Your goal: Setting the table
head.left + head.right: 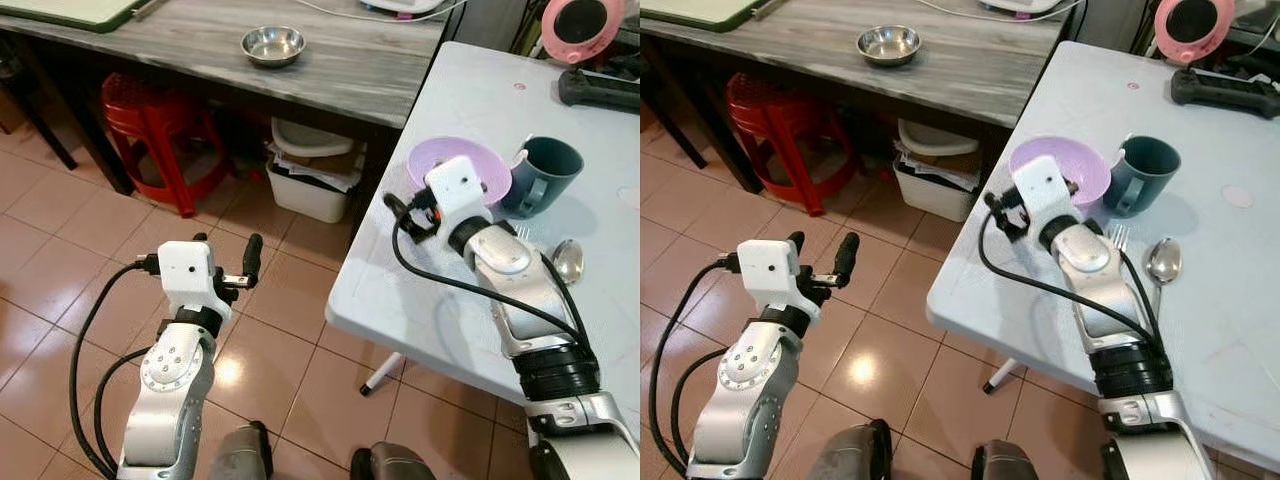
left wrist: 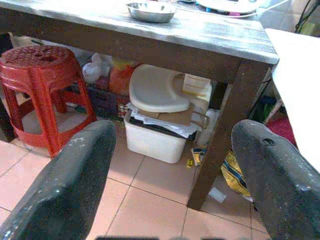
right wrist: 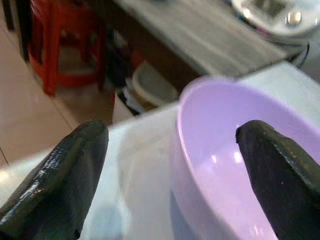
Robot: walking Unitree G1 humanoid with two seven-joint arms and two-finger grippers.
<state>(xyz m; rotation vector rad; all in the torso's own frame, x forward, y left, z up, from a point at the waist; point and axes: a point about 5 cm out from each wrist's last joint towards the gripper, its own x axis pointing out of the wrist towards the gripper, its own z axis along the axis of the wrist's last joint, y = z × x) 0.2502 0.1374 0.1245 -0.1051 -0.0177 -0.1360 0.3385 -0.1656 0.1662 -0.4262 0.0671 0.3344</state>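
A purple bowl stands on the white table near its left edge, with a teal mug right beside it. A fork and a spoon lie side by side just nearer to me. My right gripper is open at the bowl's near-left rim. One of its fingers is over the bowl's inside and the other stays outside it. My left gripper is open and empty over the tiled floor, pointing toward the wooden table.
A steel bowl sits on the grey wooden table ahead. Under it are a red stool and a white bin of clutter. A pink round object and a black device lie at the white table's far end.
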